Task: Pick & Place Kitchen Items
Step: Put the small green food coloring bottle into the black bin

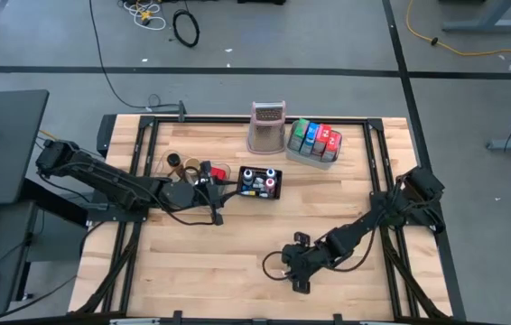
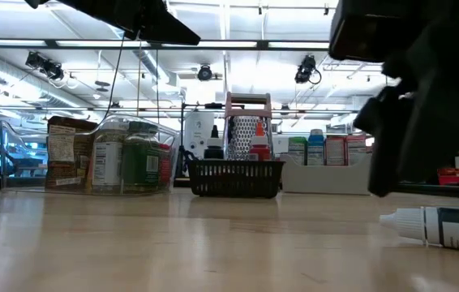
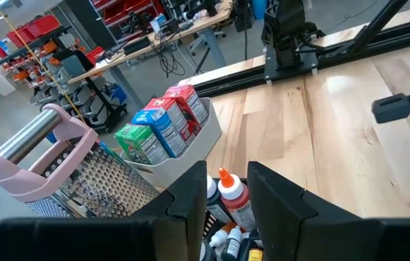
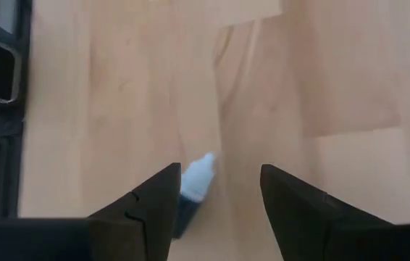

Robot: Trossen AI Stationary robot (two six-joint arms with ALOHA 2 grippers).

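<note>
Tabletop holds grater point(image 1: 267, 127) between basket point(image 1: 260, 183) and tray point(image 1: 317, 153).

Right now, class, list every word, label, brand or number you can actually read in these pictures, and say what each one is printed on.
None can be read.
Packets in the grey tray: printing too blurred.
Jars in the clear tub: labels show print, too small.
Bottle lying on the table: label text too small.
Box grater: no text visible.

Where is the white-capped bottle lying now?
The bottle lies on its side on the bare table, front right in the high view, between the open right gripper's fingers.
</note>
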